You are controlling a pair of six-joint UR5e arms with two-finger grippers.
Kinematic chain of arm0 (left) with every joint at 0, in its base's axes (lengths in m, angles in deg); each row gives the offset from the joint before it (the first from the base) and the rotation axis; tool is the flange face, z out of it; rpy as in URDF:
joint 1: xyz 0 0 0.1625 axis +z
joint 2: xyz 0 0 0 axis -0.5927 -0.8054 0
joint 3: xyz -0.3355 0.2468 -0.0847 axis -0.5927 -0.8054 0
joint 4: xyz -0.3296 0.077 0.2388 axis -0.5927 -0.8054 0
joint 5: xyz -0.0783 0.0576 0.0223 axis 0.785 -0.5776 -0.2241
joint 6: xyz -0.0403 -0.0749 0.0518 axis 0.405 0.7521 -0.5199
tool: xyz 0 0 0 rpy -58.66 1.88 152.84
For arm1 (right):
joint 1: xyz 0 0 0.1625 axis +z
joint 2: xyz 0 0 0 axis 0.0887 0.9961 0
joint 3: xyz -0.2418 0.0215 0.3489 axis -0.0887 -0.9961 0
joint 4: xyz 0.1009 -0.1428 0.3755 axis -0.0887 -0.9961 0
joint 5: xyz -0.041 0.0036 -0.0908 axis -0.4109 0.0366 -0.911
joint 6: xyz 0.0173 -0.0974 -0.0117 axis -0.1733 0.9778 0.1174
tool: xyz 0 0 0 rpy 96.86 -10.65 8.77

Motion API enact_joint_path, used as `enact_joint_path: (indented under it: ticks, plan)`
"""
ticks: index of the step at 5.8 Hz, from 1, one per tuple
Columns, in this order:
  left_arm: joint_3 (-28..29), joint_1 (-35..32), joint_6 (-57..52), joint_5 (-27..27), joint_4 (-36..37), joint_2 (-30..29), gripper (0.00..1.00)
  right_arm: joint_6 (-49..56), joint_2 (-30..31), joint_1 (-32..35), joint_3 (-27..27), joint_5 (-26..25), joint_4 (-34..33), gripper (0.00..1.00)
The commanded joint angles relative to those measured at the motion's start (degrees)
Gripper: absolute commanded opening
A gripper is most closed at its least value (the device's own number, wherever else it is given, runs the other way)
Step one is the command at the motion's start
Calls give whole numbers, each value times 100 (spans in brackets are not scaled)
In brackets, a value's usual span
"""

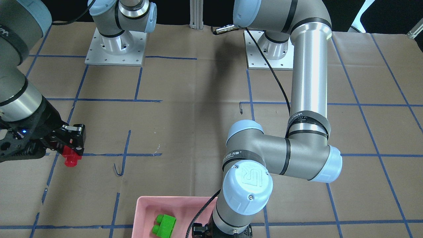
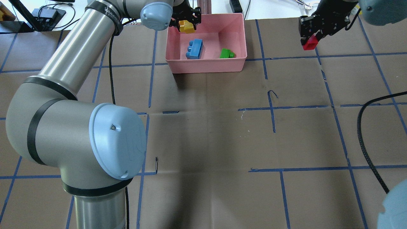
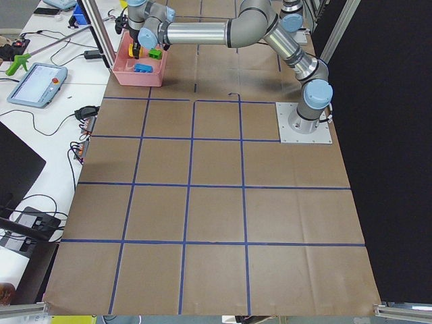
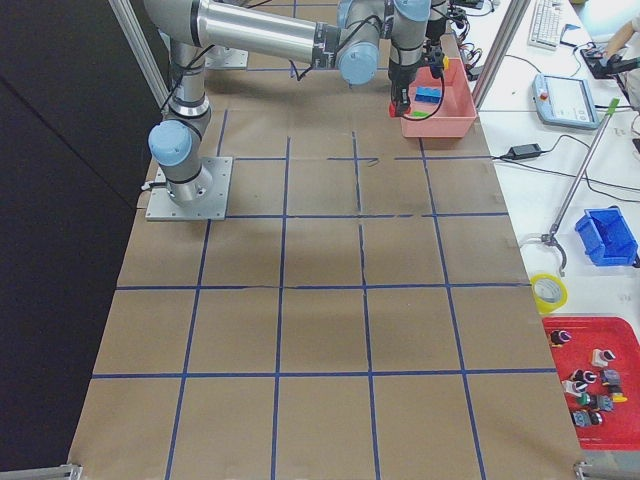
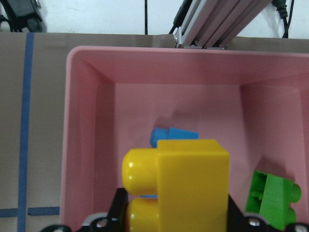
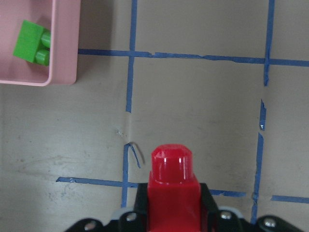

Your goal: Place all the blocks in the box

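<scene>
While the left gripper [image 2: 185, 23] hangs over the far left corner of the box [image 2: 206, 68], it is letting go of the yellow block [image 2: 187, 27], whose two studs face sideways in the left wrist view. Recommendation: open fully only once that block is well inside the rim and off the blue block [image 2: 195, 49], which lies in the box, long axis near-to-far, studs to the left. The green block [image 2: 226, 53] lies by the box's near wall, long axis near-to-far, studs to the right. Further right, well apart from the box, the right gripper [image 2: 311, 38] grips the red block [image 2: 309, 44] above the table, stud pointing away from the fingers. It should cross the right wall high, once the left arm clears.
</scene>
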Motion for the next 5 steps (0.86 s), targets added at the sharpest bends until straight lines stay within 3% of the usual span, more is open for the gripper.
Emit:
enact_joint_path:
  ticks: [1,2,3,5]
  plan:
    - [0,-10,252,-27,67,76,99,-612,-449,504,-449,217,-28,8]
    - [0,7,236,-167,-29,225,100,-771,-617,620,-600,227,-37,8]
    - [0,173,-69,-211,-613,610,99,-1008,-793,778,-819,454,-54,8]
    - [-323,779,-432,-203,-2176,1664,99,-1675,-1572,1260,-1896,518,-80,9]
